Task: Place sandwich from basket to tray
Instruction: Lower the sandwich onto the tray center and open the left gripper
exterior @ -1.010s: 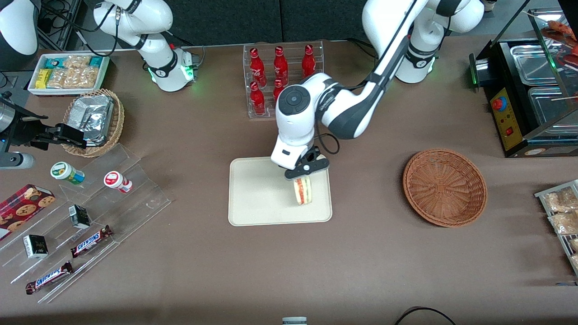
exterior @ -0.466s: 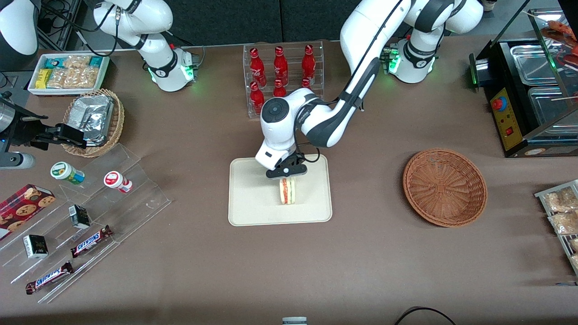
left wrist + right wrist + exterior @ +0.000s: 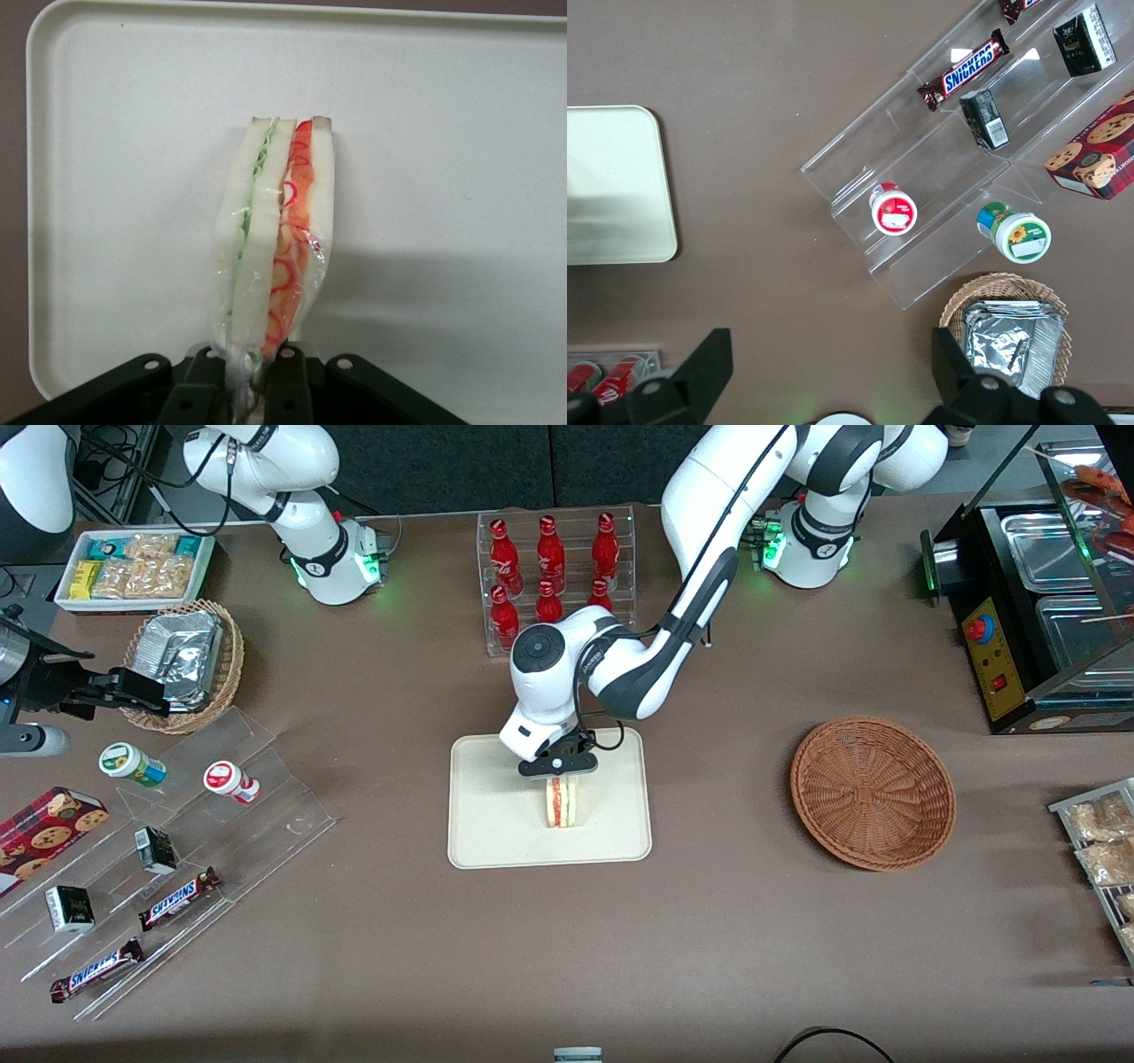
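Over the tray [image 3: 496, 815], the gripper [image 3: 557, 772] apparently pinches the sandwich [image 3: 561, 803].

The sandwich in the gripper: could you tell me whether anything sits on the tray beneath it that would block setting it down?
Nothing visible does. The gripper is shut on the sandwich directly above the tray, and the tray surface around it is bare.

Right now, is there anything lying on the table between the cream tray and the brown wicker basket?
No: the front view shows only bare tablecloth between the tray and basket. The pincer holds the sandwich over the tray.
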Action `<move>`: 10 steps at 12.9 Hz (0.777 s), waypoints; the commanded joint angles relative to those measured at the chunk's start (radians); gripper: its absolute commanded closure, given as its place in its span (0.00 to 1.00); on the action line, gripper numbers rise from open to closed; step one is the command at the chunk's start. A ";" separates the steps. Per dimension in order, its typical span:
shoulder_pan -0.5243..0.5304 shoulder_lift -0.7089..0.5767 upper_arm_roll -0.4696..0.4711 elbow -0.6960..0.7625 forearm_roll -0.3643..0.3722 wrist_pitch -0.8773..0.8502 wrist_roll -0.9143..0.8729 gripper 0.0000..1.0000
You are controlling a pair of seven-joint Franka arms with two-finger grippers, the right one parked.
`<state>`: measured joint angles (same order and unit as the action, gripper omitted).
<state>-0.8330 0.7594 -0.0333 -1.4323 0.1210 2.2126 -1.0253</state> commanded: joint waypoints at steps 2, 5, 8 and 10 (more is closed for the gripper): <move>-0.008 0.027 0.012 0.036 0.016 0.004 0.008 0.40; -0.006 0.025 0.013 0.039 0.014 0.007 0.007 0.00; -0.003 -0.038 0.015 0.052 0.003 -0.030 -0.012 0.00; 0.000 -0.110 0.019 0.074 -0.007 -0.126 -0.057 0.00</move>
<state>-0.8299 0.7352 -0.0223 -1.3703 0.1200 2.1760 -1.0408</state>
